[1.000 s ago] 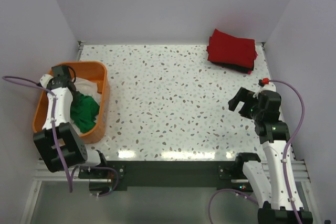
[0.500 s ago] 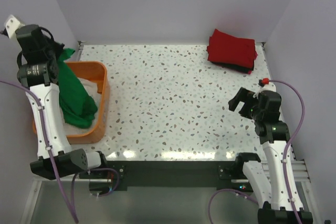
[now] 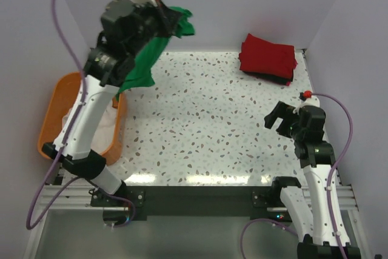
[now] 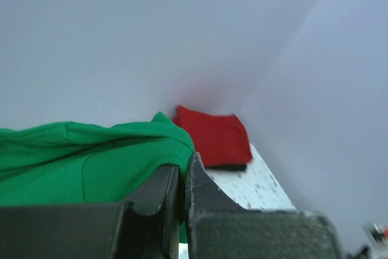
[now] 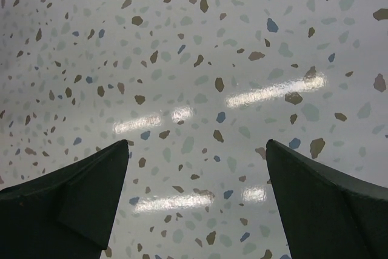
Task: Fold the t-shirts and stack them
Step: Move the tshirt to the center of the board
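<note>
Top external view: the left arm stands high above the far left part of the table (image 3: pixel 200 125). The left gripper (image 3: pixel 162 21) is clamped on the bright green t-shirt (image 3: pixel 142 65), which hangs clear of the surface in a bunched drape below and beside the fingers. The orange basket (image 3: pixel 47 127) sits at the left edge of the table, with the off-white t-shirt (image 3: pixel 110 122) lying inside it. The red t-shirt (image 3: pixel 267 56) lies folded in the far right corner, on top of the black t-shirt (image 3: pixel 280 79), of which only a dark edge shows. The right gripper (image 3: pixel 280 122) hovers above the near right part of the table, well apart from the folded stack. Left wrist view: the left gripper (image 4: pixel 185 163) has its jaws pressed together on a fold of the green t-shirt (image 4: pixel 91 162). The red t-shirt (image 4: pixel 212 136) and the black edge under it are visible beyond, against the corner of the walls. Right wrist view: the right gripper (image 5: pixel 197 145) has its jaws spread wide, with only speckled table surface (image 5: pixel 200 59) between them.
</note>
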Tool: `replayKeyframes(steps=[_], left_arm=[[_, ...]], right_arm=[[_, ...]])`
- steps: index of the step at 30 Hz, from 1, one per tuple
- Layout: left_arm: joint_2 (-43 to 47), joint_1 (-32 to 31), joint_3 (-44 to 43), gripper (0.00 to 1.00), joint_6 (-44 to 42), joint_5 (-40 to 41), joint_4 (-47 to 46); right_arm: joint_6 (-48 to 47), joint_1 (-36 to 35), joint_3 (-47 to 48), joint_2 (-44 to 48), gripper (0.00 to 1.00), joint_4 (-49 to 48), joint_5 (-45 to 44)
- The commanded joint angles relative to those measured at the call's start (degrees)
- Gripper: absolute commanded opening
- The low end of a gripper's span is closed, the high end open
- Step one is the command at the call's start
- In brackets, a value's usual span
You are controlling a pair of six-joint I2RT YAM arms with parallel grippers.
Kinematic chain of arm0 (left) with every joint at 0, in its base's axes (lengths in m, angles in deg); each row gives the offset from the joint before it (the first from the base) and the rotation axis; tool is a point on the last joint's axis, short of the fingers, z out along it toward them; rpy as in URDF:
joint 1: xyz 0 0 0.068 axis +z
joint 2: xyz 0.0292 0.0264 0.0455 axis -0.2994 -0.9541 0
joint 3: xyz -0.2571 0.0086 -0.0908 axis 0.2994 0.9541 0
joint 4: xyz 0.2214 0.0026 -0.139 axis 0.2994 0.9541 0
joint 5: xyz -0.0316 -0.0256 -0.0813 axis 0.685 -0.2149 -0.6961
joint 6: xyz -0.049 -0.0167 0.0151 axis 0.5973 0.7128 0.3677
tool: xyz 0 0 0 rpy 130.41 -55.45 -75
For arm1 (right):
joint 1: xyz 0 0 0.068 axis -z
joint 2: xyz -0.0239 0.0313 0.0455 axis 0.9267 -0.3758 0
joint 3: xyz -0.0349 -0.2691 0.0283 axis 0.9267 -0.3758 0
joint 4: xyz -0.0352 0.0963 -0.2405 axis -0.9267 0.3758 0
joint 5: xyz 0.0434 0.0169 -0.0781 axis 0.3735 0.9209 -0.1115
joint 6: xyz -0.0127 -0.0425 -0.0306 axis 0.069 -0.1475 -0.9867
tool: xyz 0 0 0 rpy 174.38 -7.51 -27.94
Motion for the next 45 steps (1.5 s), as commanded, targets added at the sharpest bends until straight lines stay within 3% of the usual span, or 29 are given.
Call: replayKeyframes(steps=[1, 2, 5, 9, 12, 14, 16, 17, 18, 20, 21, 24, 25, 26, 27, 28, 32, 42, 45], left_arm=[[-4.03, -11.47, -4.85, 0.0, -7.76, -3.5, -5.49], [-5.44, -16.54, -6.34, 0.0, -9.24, -4.72, -5.06], [-8.79, -22.9, -10.05, 0.0, -11.45, -4.47, -5.66], [-7.21, -24.5, -6.02, 0.0, -10.32, -4.82, -13.55], [-9.57, -25.03, -9.58, 0.0, -9.0, -7.64, -14.73], [-9.58, -25.03, -9.7, 0.0, -8.99, -2.41, -13.5], [-6.61, -24.94, -2.96, 0.0, -9.26, 4.63, -13.49], [-5.11, -24.68, 0.9, 0.0, -9.52, 11.8, -14.36], [-1.97, -24.33, 8.86, 0.0, -9.44, 14.4, -15.85], [0.6, -19.97, 16.11, 0.0, -5.5, 16.0, -15.26], [2.35, -17.41, 23.37, 0.03, -3.13, 14.61, -14.12], [3.43, -8.35, 37.73, 0.28, 3.03, 9.33, -13.24], [3.17, -7.2, 40.46, 0.6, 4.26, 9.85, -12.27], [2.81, -5.18, 42.93, 0.79, 4.8, 10.46, -11.3], [2.2, -4.29, 46.87, 0.94, 5.33, 10.64, -9.64], [2.2, -2.98, 48.65, 1.0, 5.68, 10.9, -9.19], [4.65, -2.0, 54.28, 1.0, 7.09, 15.12, -8.92], [2.73, -2.09, 61.05, 1.0, 5.95, 9.15, -12.69], [-0.52, -2.0, 58.52, 1.0, 4.1, 7.66, -14.54]], right_arm=[[-0.21, 0.09, 1.03, 0.65, 0.99, -0.12, -2.38], [-0.03, 0.09, 1.03, 0.65, 0.99, 0.06, -3.08], [1.72, 0.09, 1.74, 1.08, 0.99, 2.07, -9.83], [5.4, 0.0, 2.88, 2.66, 0.99, 5.85, -18.9], [7.86, 0.09, 3.05, 4.77, 0.99, 6.99, -24.69], [8.49, 0.09, 4.2, 5.48, 0.99, 8.14, -27.94], [8.41, 0.09, 5.25, 6.36, 0.99, 9.81, -29.28], [8.41, 0.09, 5.6, 6.53, 0.99, 10.34, -29.89], [8.41, 0.0, 5.78, 6.53, 0.99, 11.21, -29.9], [8.14, 0.0, 6.22, 6.36, 0.99, 12.01, -29.29], [7.88, 0.09, 6.22, 6.27, 0.99, 12.45, -28.85], [7.18, 0.09, 5.69, 5.48, 0.99, 12.11, -25.95], [7.0, 0.09, 5.26, 4.96, 0.99, 11.93, -25.07], [6.65, 0.0, 4.99, 4.43, 0.99, 11.67, -24.19], [5.86, 0.09, 4.82, 4.16, 0.99, 11.05, -21.92], [5.25, 0.09, 4.47, 3.29, 0.99, 10.7, -20.77], [3.31, 0.09, 3.59, 0.66, 0.99, 8.77, -13.56], [3.39, -0.26, -3.26, -4.27, 0.99, 3.85, -2.4], [5.76, -2.18, -5.63, -5.15, 0.99, 1.92, -0.81]])
